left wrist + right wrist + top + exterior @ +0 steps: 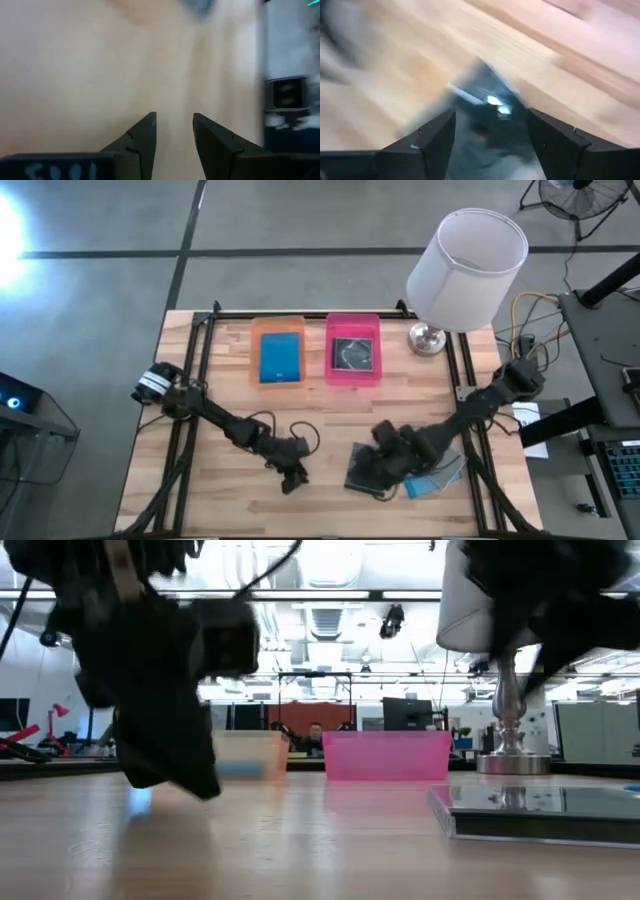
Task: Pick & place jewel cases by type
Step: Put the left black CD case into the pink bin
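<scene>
A loose pile of jewel cases lies near the table's near right corner: a grey, clear one (362,472) and a bright blue one (428,486) show. The grey case (540,810) lies flat on the wood. My right gripper (378,460) hangs open over this pile, and its fingers stand on either side of the grey case's corner (489,100). One blue case (281,358) lies in the orange tray. One grey case (352,353) lies in the pink tray. My left gripper (292,479) is open and empty, low over bare wood (175,119) left of the pile.
The orange tray (256,340) and the pink tray (332,330) sit side by side at the far middle of the table. A lamp with a white shade (466,268) stands at the far right corner. Bare wood lies between the trays and the grippers.
</scene>
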Motion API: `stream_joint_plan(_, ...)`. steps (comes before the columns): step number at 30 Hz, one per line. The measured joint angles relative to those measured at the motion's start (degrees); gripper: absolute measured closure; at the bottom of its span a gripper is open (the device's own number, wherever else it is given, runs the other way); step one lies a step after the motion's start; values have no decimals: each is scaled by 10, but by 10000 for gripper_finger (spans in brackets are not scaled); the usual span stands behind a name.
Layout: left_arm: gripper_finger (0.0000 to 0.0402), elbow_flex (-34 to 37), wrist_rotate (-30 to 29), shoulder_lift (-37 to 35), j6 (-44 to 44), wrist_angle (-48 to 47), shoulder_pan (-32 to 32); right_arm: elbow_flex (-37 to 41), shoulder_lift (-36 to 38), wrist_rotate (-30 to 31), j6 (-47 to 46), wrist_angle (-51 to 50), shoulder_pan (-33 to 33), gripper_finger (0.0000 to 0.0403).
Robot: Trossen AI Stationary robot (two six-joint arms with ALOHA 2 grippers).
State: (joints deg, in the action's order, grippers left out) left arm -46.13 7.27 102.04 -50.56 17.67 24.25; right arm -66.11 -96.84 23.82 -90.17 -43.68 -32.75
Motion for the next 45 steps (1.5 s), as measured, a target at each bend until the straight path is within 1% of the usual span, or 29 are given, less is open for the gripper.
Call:
stream_joint_plan(1,291,-11,-9,6,-6,5,7,13,3,-6,6,-11,-6,167)
stream_joint_plan(2,291,-27,-11,14,-9,5,11,29,9,-14,34,4,-7,168)
stream_joint_plan(5,291,-77,-14,48,-24,-2,20,93,19,-90,139,145,23,168)
stream_joint_plan(6,291,-94,-14,62,-29,-6,23,116,14,-105,162,187,32,168)
stream_joint_plan(8,291,-129,-14,91,-40,-7,30,151,6,-108,181,221,47,168)
stream_joint_plan(12,291,-206,-20,159,-56,-3,47,195,29,-106,196,210,57,168)
stream_joint_plan(14,291,-244,-37,193,-57,-19,47,212,39,-112,188,213,58,169)
stream_joint_plan(15,291,-263,-36,204,-66,-24,47,217,52,-111,183,209,58,169)
stream_joint_plan(16,291,-284,-43,215,-71,-36,47,221,63,-107,184,199,55,170)
stream_joint_plan(19,291,-333,-93,240,-53,-66,47,221,96,-58,169,181,43,170)
stream_joint_plan(20,291,-347,-102,248,-46,-67,43,229,102,-57,154,164,41,170)
stream_joint_plan(22,291,-370,-100,264,-48,-71,31,262,96,-106,129,162,41,170)
stream_joint_plan(23,291,-381,-111,271,-45,-71,27,276,94,-120,123,189,41,170)
stream_joint_plan(25,291,-399,-108,285,-48,-85,19,301,94,-155,131,259,38,170)
stream_joint_plan(27,291,-411,-103,289,-47,-114,11,305,86,-167,134,310,35,170)
stream_joint_plan(31,292,-405,-103,269,-33,-177,-3,271,77,-196,169,309,37,170)
stream_joint_plan(35,291,-372,-145,215,-31,-268,-4,232,56,-253,214,308,55,170)
stream_joint_plan(37,291,-346,-191,178,-34,-322,-3,218,51,-276,225,318,59,170)
stream_joint_plan(39,291,-311,-256,139,-45,-352,-2,205,48,-285,232,342,59,170)
stream_joint_plan(40,291,-289,-282,119,-55,-344,-2,200,48,-285,235,346,59,170)
stream_joint_plan(42,291,-235,-301,84,-92,-323,-1,195,49,-267,230,347,60,170)
stream_joint_plan(45,291,-138,-273,61,-164,-239,1,199,55,-210,171,314,63,172)
